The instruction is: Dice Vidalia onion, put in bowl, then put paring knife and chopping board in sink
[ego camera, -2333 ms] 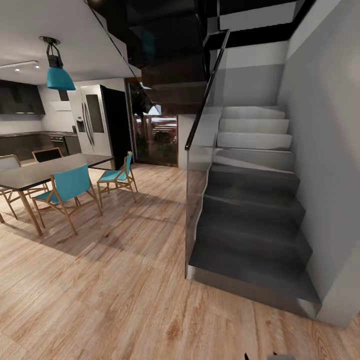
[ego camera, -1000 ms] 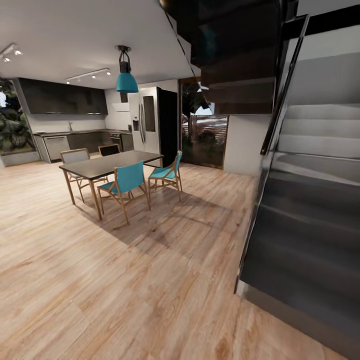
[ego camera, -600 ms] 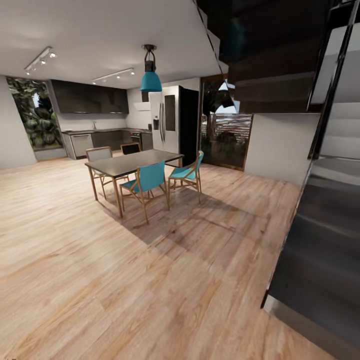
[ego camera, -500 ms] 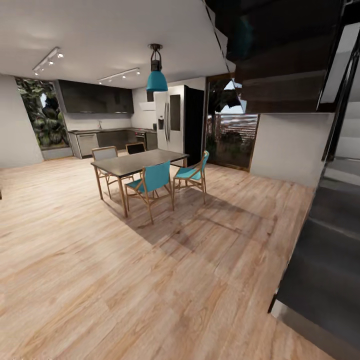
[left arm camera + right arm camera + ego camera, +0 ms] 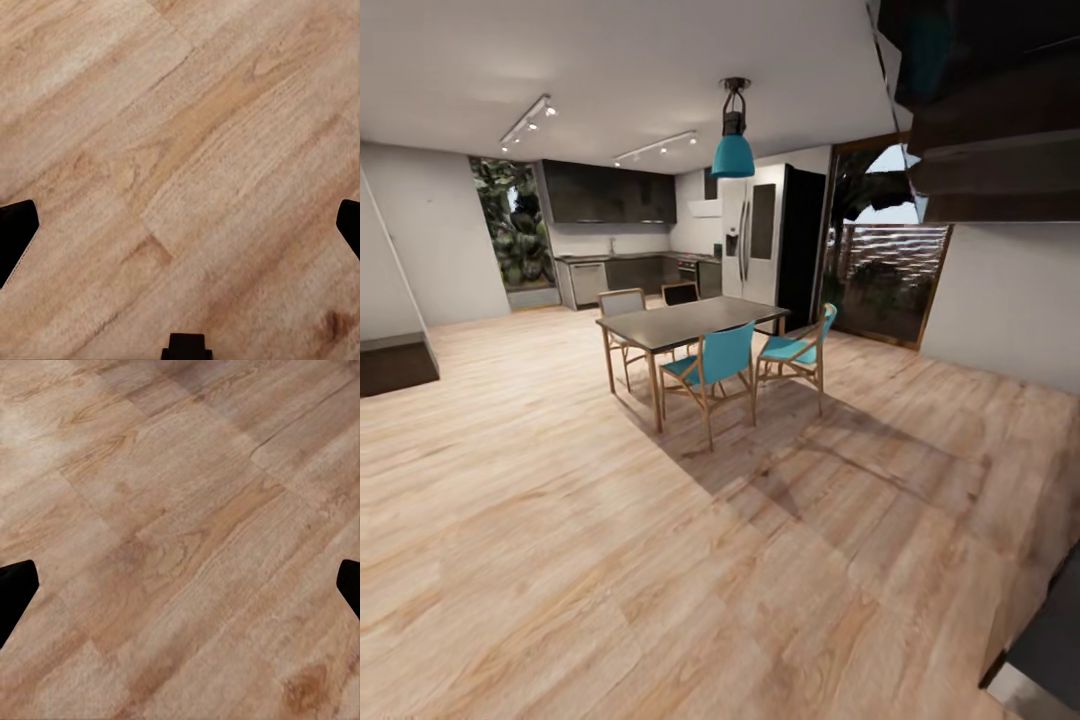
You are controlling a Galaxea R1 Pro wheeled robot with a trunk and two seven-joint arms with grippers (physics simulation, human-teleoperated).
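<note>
Head view, left to right: a white wall (image 5: 430, 240) with a dark low step (image 5: 395, 362), then a window full of plants (image 5: 510, 222). Next to it is the kitchen way at the back, where the countertop (image 5: 615, 257) runs under dark cabinets (image 5: 608, 194). Sink, onion, board, knife and bowl are too far off to make out. In the middle there's a dark table (image 5: 685, 322) with teal chairs (image 5: 712, 370) under a teal lamp (image 5: 733, 152), the fridge (image 5: 755, 232) behind, then a glass door (image 5: 885, 270) and the stairs (image 5: 980, 90) at the right. Wood floor (image 5: 610, 560) everywhere.

Left gripper (image 5: 180, 229) is spread wide over the planks, nothing in it. Right gripper (image 5: 180, 589) is the same, fingertips at both edges.
</note>
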